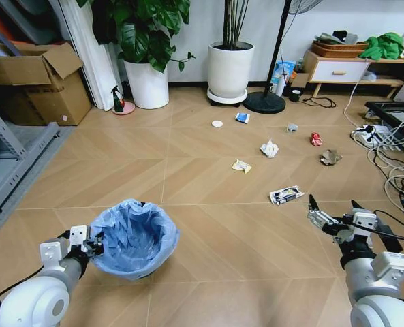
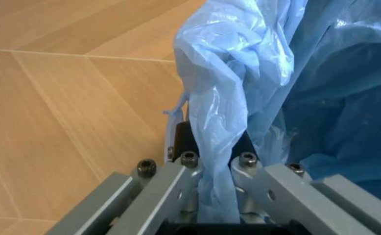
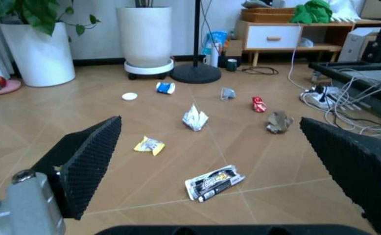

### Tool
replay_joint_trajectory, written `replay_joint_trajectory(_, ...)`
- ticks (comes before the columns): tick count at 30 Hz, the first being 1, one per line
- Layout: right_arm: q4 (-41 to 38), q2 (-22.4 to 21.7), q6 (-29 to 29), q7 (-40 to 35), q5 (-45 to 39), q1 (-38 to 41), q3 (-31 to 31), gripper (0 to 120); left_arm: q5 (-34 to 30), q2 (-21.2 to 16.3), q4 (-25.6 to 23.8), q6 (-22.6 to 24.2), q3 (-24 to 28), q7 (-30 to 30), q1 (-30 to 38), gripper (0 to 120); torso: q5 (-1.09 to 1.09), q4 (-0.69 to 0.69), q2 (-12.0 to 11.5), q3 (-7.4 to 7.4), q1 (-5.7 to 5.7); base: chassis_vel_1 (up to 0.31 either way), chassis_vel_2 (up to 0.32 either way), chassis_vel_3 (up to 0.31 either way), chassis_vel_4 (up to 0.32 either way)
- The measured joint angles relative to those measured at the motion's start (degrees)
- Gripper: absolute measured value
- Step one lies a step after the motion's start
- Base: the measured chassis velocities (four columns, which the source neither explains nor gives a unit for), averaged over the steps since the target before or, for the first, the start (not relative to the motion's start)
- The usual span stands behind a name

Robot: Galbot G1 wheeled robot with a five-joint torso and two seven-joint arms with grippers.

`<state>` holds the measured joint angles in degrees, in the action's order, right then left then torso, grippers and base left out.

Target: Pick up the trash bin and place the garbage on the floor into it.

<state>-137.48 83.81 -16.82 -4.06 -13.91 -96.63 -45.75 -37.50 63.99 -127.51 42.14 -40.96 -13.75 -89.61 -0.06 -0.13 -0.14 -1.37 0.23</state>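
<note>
The trash bin stands on the floor at the near left of the head view, its crinkled light-blue bag spilling over the rim. The left gripper sits against the bin's left side. The left wrist view settles what the head view leaves vague: the left gripper is clamped on a bunched fold of the bag at the rim, the plastic drawn down between its two fingers, with the bin's black wall just behind the fold.

The right gripper hangs well to the right of the bin, spread wide and holding nothing (its ribbed black pads stand far apart in the right wrist view).

The garbage lies beyond the bin, toward the right. Nearest to the bin is the black-white carton. Farther from the bin come the yellow wrapper, the crumpled white paper and the brown paper. Farthest are the white lid, the blue wrapper, a small grey scrap and the red can. The right wrist view shows these pieces closer, between its own pads: the carton, yellow wrapper and white paper.

A white plant pot and a black lamp base stand far behind the bin, past all the garbage.
</note>
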Motion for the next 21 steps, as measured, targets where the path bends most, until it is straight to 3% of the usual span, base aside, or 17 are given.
replay_joint_trajectory(21,-0.44,0.36,0.0,0.1,0.58,-0.59,0.52,100,2.21,1.72,-3.11,0.0,0.21,1.85,-2.9,0,0.0,0.0,0.0,0.0,0.0,-0.08,-0.08,0.079,0.081)
